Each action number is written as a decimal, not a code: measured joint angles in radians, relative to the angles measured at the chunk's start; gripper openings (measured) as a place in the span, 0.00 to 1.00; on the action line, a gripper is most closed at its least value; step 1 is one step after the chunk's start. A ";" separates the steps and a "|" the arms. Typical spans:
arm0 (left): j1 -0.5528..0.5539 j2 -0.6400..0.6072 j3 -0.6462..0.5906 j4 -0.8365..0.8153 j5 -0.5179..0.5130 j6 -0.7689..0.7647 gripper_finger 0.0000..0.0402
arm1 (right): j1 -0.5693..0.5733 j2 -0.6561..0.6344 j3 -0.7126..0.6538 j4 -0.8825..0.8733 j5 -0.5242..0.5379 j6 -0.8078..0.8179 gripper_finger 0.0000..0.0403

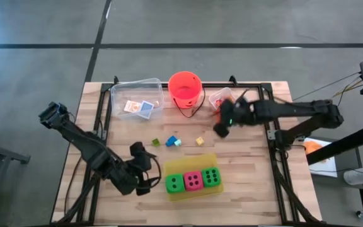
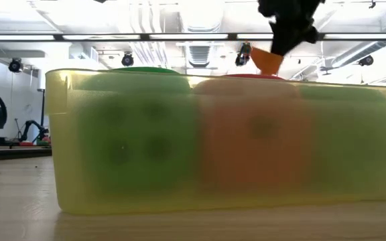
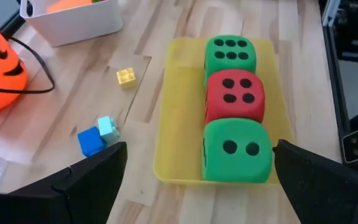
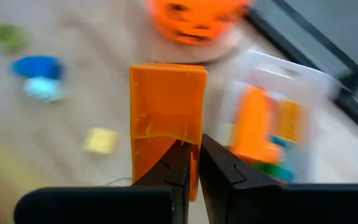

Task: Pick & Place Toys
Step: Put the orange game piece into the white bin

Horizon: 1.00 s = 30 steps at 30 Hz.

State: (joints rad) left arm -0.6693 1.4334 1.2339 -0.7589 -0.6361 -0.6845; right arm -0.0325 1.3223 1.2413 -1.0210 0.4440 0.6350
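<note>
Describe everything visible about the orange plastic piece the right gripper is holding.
The orange plastic piece is a flat-sided, roughly rectangular block with a thin raised rim at its far end, smooth and glossy like moulded plastic. The right gripper is shut on its near end, so it sticks straight out past the fingertips. It hangs clear of the wooden table, near the small clear container. Nothing but the fingers touches it. In the low view it shows as an orange wedge under the gripper.

My left arm reached across the counter's near-left side, its left gripper (image 1: 149, 170) with jaws spread wide and nothing between them. My right arm stretched in from the far right, raised, its right gripper (image 4: 194, 163) with jaws pinched on an orange brick (image 4: 166, 121).
</note>
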 joint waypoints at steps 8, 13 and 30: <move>0.003 -0.004 0.000 -0.002 0.000 -0.019 0.98 | -0.372 -0.023 -0.035 -0.029 -0.186 -0.064 0.05; 0.003 -0.017 0.000 -0.009 0.001 0.010 0.98 | -0.514 0.041 -0.055 -0.020 -0.213 -0.117 0.05; 0.000 -0.040 -0.051 -0.011 0.007 -0.076 0.98 | -0.667 0.194 -0.070 0.010 -0.242 -0.299 0.05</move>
State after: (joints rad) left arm -0.6697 1.3937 1.1834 -0.7696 -0.6291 -0.7606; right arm -0.6995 1.5160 1.1713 -1.0106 0.2019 0.3362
